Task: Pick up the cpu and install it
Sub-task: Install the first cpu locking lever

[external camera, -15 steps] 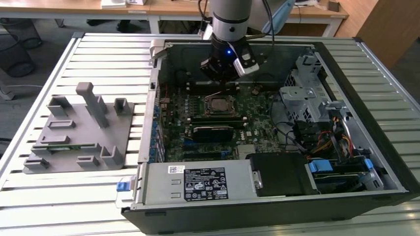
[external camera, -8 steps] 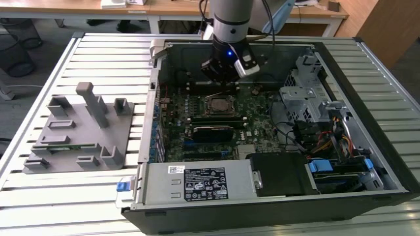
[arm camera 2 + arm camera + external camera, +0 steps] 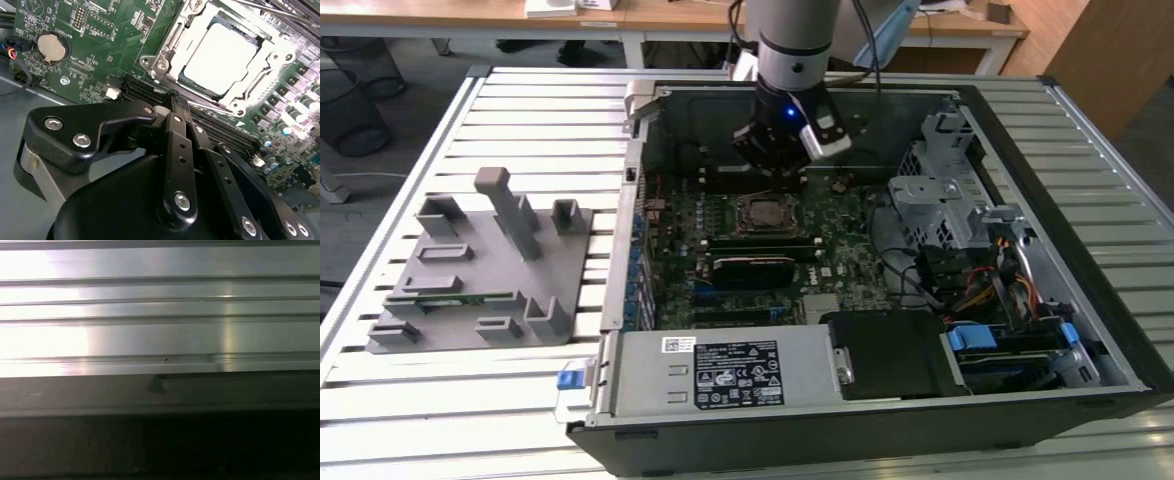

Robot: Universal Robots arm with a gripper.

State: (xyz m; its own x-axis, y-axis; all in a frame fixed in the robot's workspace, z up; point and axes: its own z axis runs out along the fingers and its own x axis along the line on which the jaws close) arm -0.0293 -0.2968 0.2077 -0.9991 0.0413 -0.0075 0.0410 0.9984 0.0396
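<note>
One arm over the open computer case, and I read the gripper as hanging inside it, above the green motherboard. In the second wrist view the gripper has its two black fingers pressed flat together, jaws closed with nothing between them.

The cpu lies just beyond the closed tips in that view, a bright silver square seated in the socket, with the metal frame around its edges. I see a clear gap between the tips and the chip; no contact. From the exterior view the cpu sits just below the jaws, near the middle of the board.

Beside the jaw tips run the dark memory slots. Farther off to one side of the fingers I note a round coin battery on the board.

Well away from the jaws, outside the case on the slatted table, stands a grey parts fixture. The first wrist view gives me ribbed aluminium slats.
</note>
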